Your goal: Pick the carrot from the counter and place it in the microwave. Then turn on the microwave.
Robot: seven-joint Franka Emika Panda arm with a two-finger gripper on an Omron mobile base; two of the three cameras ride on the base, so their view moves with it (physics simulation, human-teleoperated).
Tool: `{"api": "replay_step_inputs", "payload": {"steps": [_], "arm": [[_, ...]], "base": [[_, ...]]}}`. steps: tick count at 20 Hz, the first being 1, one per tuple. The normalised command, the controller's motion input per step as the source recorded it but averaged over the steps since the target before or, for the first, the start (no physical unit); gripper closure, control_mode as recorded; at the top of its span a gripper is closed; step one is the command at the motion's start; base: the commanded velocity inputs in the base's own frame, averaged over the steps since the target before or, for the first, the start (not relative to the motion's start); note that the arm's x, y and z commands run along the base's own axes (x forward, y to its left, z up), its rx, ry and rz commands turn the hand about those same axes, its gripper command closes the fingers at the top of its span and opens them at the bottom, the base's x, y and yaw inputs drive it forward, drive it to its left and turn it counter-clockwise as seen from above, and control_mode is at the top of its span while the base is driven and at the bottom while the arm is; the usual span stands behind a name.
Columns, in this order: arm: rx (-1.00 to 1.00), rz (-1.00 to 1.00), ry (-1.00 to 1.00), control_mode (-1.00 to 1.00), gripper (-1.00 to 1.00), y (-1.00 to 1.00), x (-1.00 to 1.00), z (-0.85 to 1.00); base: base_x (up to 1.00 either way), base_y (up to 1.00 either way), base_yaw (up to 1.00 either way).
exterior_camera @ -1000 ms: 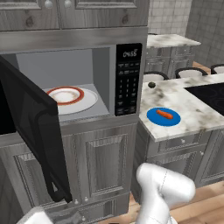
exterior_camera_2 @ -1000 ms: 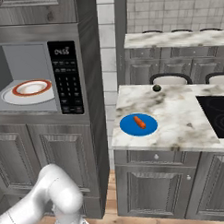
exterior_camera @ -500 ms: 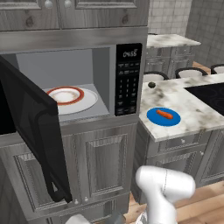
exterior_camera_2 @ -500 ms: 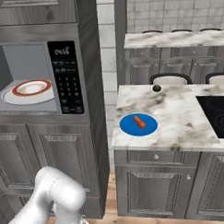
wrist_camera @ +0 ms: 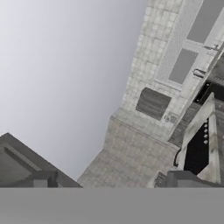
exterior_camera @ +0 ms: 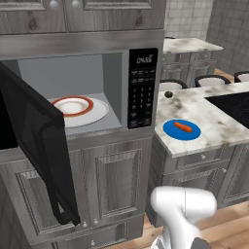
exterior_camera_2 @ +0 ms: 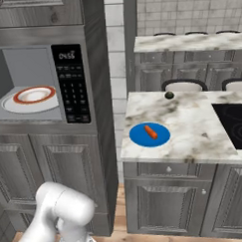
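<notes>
The carrot lies on a round blue plate near the front left corner of the marble counter. To its left the microwave stands with its door swung wide open. A white plate with a red rim sits inside it. My arm is folded low in front of the cabinets. In the hand view my gripper is open and empty, pointing at a tiled wall far from the carrot.
A small dark round object rests at the counter's back edge. A black cooktop takes up the counter's right side. Chair backs stand behind it, before a second marble counter.
The arm's white elbow has shifted slightly low in both base views. The carrot, plates and microwave door have not moved.
</notes>
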Motion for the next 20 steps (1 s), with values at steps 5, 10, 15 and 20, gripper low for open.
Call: {"api": "replay_step_inputs", "payload": {"steps": [5, 10, 15, 20], "arm": [[0.00, 0.15, -0.04, -1.00, -1.00, -0.72, -0.07, 0.08], [0.00, 0.14, -0.02, -1.00, -1.00, -0.72, -0.02, 0.08], [0.00, 0.13, 0.00, -1.00, -1.00, -0.73, 0.00, 0.08], [0.00, 0.12, 0.00, -1.00, -1.00, -0.73, 0.00, 0.09]], "base": [[0.00, 0.00, 0.00], [0.00, 0.00, 0.00], [0.00, 0.00, 0.00], [0.00, 0.00, 0.00]]}}
